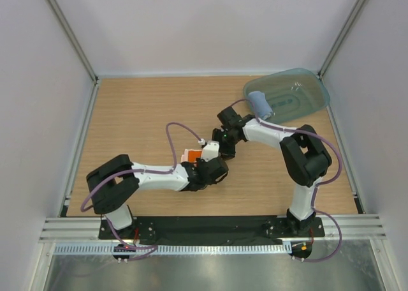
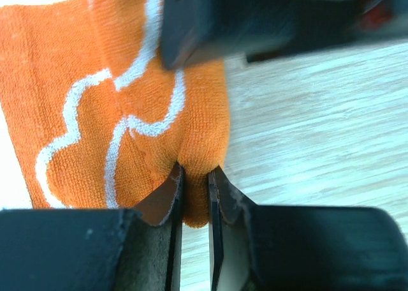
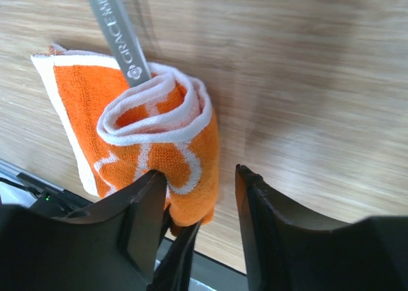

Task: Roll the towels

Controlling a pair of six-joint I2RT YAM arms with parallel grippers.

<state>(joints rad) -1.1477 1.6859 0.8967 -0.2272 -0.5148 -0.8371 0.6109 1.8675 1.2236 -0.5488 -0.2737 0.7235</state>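
The left tool (image 2: pixel 194 176) pinches the orange towel (image 3: pixel 153 112), grey tag (image 3: pixel 121 42) reading "GRACE"; right tool (image 3: pixel 201 176) released.

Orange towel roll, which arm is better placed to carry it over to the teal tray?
Probably right: the right tool stands open around the orange towel at its end, and the teal tray lies on that side. The left tool pinches only a small fold of its edge.

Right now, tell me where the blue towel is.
In the top view, the blue towel, rolled, lies in the left end of the teal tray at the far right corner of the table, just beyond the right arm.
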